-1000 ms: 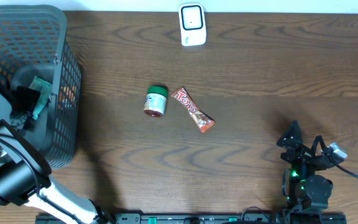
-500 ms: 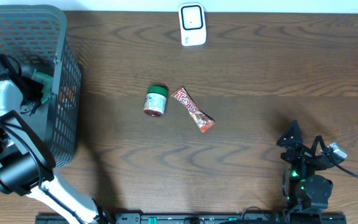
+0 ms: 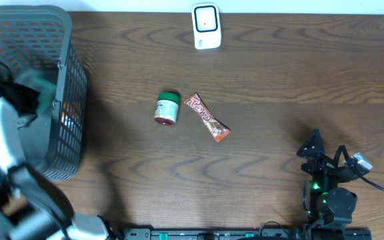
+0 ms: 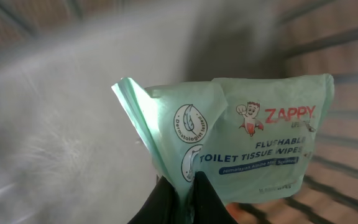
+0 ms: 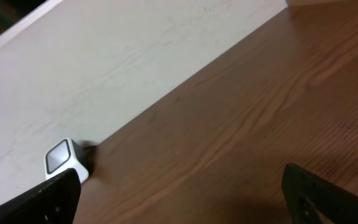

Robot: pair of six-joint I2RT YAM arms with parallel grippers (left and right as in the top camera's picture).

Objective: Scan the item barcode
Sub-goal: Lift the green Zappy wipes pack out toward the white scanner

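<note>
A pale green pack of toilet tissue wipes [image 4: 253,134] hangs from my left gripper [image 4: 188,182], which is shut on the pack's lower left edge. Overhead, the pack [image 3: 44,85] is a blurred green patch over the dark mesh basket [image 3: 69,47] at the far left, with my left gripper [image 3: 32,93] beside it. No barcode shows on the printed face of the pack. The white scanner [image 3: 206,27] stands at the table's far edge, and it also shows small in the right wrist view as the scanner [image 5: 64,158]. My right gripper [image 3: 325,152] rests open at the near right.
A green-lidded jar [image 3: 167,108] and a red-orange candy bar [image 3: 207,117] lie mid-table. An orange item [image 3: 67,115] shows through the basket's mesh wall. In the right wrist view my right gripper [image 5: 182,190] is over bare wood.
My left gripper shut on the green wipes pack inside the basket and has lifted it, the arm rising and blurring. The right arm has not moved.
</note>
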